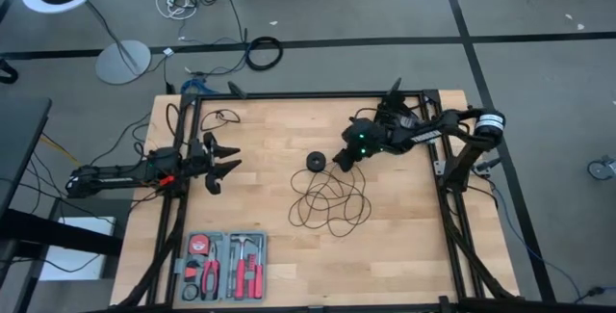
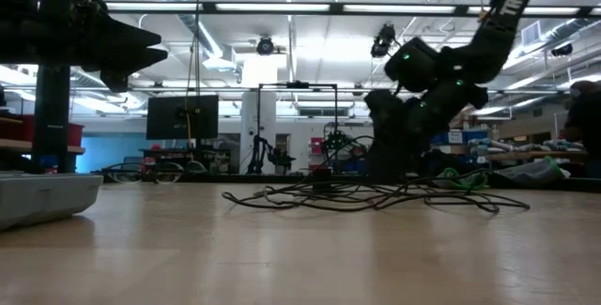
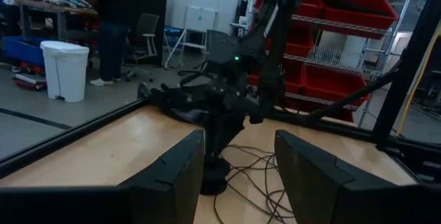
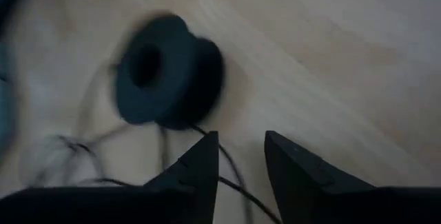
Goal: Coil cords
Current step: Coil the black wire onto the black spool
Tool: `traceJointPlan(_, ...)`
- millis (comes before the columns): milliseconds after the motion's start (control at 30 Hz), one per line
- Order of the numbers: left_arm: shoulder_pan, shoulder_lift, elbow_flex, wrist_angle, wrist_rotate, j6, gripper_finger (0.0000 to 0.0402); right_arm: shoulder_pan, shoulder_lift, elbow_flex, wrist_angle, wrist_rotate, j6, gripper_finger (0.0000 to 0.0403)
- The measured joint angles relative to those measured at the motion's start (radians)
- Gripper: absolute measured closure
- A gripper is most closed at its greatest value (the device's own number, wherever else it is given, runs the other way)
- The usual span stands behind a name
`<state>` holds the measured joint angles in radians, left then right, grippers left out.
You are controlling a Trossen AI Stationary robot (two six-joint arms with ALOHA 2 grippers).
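A round black puck (image 4: 169, 71) is seen lying on the wooden table (image 4: 331, 65), thin cord (image 4: 89, 148) trailing beside the parted right claw (image 4: 240, 156).

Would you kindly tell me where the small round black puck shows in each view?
High view: puck mid-table, left of the right tool.
Low view: cannot tell; lost among the cord loops.
Left wrist view: dark disc under the right arm.
Right wrist view: upper left.
Shared landmark: the cord loops.
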<state>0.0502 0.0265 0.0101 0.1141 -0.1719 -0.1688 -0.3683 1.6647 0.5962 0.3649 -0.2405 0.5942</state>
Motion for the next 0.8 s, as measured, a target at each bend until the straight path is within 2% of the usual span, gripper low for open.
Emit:
traceJointPlan(100, 0.000, 0.000, 0.000, 0.000, 0.000, 0.000, 0.0218, 0.000, 0.002, -0.059, 0.185, 0.000, 0.076, 0.0284)
traceJointPlan(200, 0.000, 0.000, 0.000, -0.001, 0.000, 0.000, 0.0218, 0.004, 0.017, -0.075, 0.271, 0.000, 0.128, 0.0287)
traceJointPlan(467, 0.000, 0.000, 0.000, -0.001, 0.000, 0.000, 0.0218, 0.029, 0.017, -0.052, 0.273, -0.014, 0.139, 0.0289)
traceJointPlan(633, 0.000, 0.000, 0.000, -0.001, 0.000, 0.000, 0.0218, 0.028, 0.018, -0.046, 0.223, 0.029, 0.167, 0.0291)
traceJointPlan(800, 0.000, 0.000, 0.000, -0.001, 0.000, 0.000, 0.0218, 0.049, 0.018, -0.045, 0.256, 0.008, 0.189, 0.0291)
